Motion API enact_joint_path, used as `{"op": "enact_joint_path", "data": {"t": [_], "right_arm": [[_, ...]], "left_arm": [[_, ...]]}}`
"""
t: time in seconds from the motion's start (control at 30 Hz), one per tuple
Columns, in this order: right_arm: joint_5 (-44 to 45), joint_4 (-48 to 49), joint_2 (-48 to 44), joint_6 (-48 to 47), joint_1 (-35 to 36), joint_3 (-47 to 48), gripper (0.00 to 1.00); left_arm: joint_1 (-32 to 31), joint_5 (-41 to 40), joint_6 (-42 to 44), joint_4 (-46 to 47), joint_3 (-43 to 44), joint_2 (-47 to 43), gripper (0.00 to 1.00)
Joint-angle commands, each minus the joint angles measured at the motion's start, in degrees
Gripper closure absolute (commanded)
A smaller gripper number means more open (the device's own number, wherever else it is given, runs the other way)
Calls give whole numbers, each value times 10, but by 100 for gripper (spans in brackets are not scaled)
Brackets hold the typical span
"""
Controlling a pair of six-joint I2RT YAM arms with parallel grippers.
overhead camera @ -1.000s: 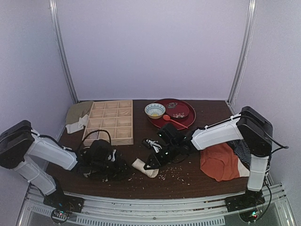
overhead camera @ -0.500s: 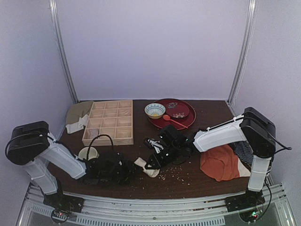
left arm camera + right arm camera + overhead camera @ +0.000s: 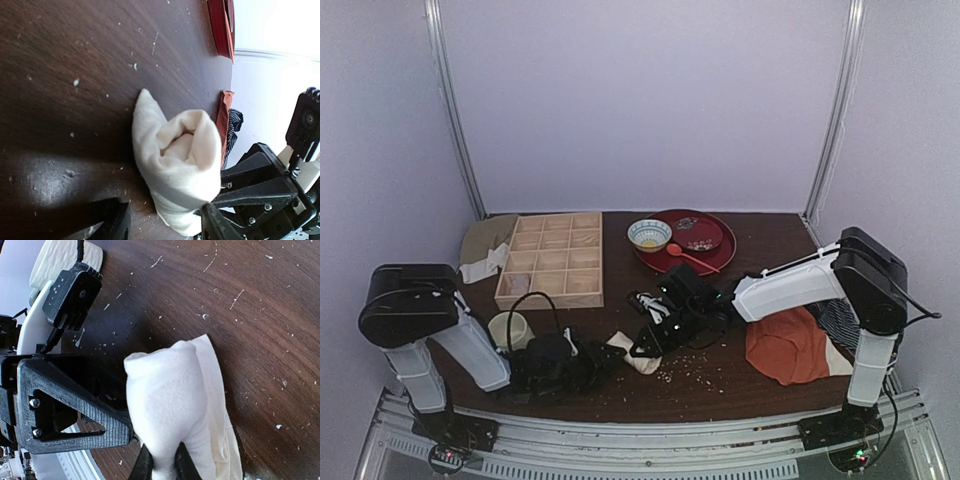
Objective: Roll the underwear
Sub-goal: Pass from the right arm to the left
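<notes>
The underwear point(image 3: 632, 355) is a cream fabric roll lying on the dark table near the front middle. In the left wrist view the underwear point(image 3: 177, 160) shows its rolled open end, with its near end lying between the two black fingers. My left gripper point(image 3: 165, 227) is open around that end, one finger on each side point(image 3: 598, 362). My right gripper point(image 3: 162, 467) is shut, pinching a fold of the underwear point(image 3: 167, 395) between its fingertips. It reaches in from the right point(image 3: 648, 343). The two grippers face each other across the roll.
A cream mug point(image 3: 508, 328) stands just behind my left arm. Behind are a wooden compartment box point(image 3: 552, 258), a red tray point(image 3: 715, 258) and a small bowl point(image 3: 649, 234). An orange-red garment point(image 3: 785, 343) and a striped cloth point(image 3: 835, 318) lie at the right. Crumbs dot the table.
My left arm has slid right along the front toward the roll, uncovering the mug, and its jaws have spread wider. My right gripper has kept its pinch on the underwear.
</notes>
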Motion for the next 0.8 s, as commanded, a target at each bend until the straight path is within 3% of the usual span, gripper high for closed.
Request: {"op": "enact_joint_path", "data": {"t": [0.0, 0.33, 0.77], "right_arm": [[20, -72, 26, 6, 6, -21, 100], [16, -73, 20, 4, 9, -25, 100], [13, -63, 16, 6, 15, -36, 100]], "left_arm": [[-1, -32, 2, 56, -12, 17, 34], [-1, -44, 4, 148, 0, 82, 33], [1, -54, 2, 145, 6, 101, 32]]}}
